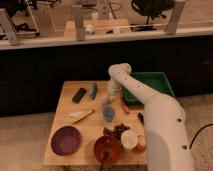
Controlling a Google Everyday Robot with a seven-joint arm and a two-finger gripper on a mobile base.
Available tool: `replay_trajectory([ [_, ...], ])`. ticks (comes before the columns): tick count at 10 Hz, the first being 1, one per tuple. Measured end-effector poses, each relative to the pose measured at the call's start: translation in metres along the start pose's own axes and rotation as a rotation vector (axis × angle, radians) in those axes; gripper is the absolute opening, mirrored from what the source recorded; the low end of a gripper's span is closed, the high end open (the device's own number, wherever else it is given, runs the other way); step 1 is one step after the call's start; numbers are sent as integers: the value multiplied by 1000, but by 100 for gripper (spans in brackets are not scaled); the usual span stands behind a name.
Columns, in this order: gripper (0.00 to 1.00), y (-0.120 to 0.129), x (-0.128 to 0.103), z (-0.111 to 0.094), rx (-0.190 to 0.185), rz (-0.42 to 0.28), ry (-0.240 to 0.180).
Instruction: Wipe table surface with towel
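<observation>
1. Towel (106, 102): a small, soft scrap of pale grey-blue cloth with an irregular, rumpled outline. It lies on the table surface (60, 117), about midway across and a little toward the far edge.
2. The table surface is a light natural-wood rectangle with a matte finish and pale edges.
3. The cloth is too small and bunched to tell a long axis or which way it points.
4. The gripper (110, 95) hangs at the end of a smooth white arm (145, 100) and points down at the tabletop. The towel shows directly under its tip and seems to touch it. Whether the gripper is clamped on the cloth or only rests against it cannot be told.
5. A teal rectangular block (93, 90) stands just left of the gripper, with a flat black oblong (79, 95) further left. A dark green rectangular tray (159, 85) sits at the far right corner, partly behind the arm.
6. A slate-blue cup (108, 114) stands just beside the towel on the near side, with a small orange-red item (125, 106) to its right. A pale, slim utensil (81, 115) lies aslant to its left.
7. Along the near edge sit a round purple bowl (66, 140), a reddish-brown bowl (106, 149) and a white cup (129, 140).
</observation>
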Motion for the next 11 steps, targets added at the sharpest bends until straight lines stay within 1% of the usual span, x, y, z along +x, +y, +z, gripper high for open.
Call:
replay_trajectory([
  [2, 13, -10, -20, 1, 9, -30, -5],
  [5, 13, -12, -52, -6, 27, -99, -15],
  [6, 13, -8, -64, -10, 32, -132, -19],
  [8, 13, 8, -91, -9, 28, -193, -30],
  [9, 13, 18, -100, -5, 18, -214, -35],
  [11, 13, 30, -105, 1, 0, -234, -43],
])
